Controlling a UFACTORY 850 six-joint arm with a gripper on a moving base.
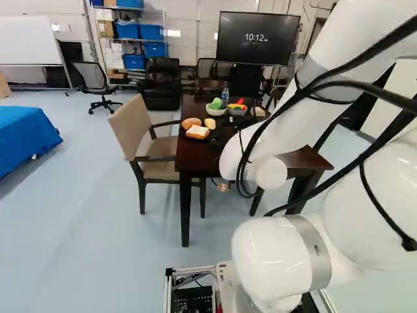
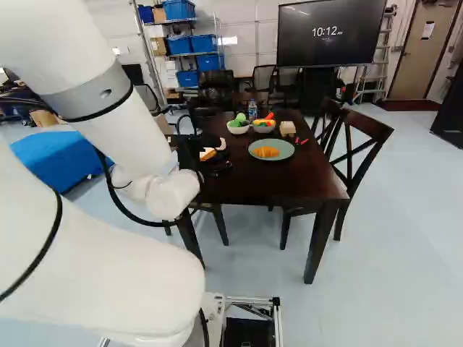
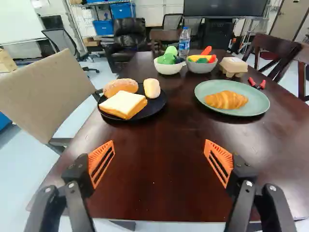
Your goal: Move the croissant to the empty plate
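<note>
Beside the arm in the right base view, my gripper (image 2: 191, 150) shows as a dark shape over the table's near part. The wrist view has the gripper (image 3: 160, 145) wide open, nothing between its orange pads. A golden croissant (image 3: 226, 99) lies on a round green plate (image 3: 260, 102), ahead of the gripper and toward its right finger's side. A black plate (image 3: 155, 106), ahead on the left finger's side, holds a sandwich (image 3: 123, 104), a brown bun (image 3: 120, 87) and a pale roll (image 3: 151, 88). Both plates show food on them.
Beyond the plates on the dark table (image 3: 159, 193) stand a white bowl (image 3: 169, 68), a grey bowl (image 3: 201, 66), a bottle (image 3: 184, 42) and an egg carton (image 3: 233, 66). Red-handled pliers (image 3: 257, 83) lie past the green plate. Chairs (image 2: 354, 144) flank the table.
</note>
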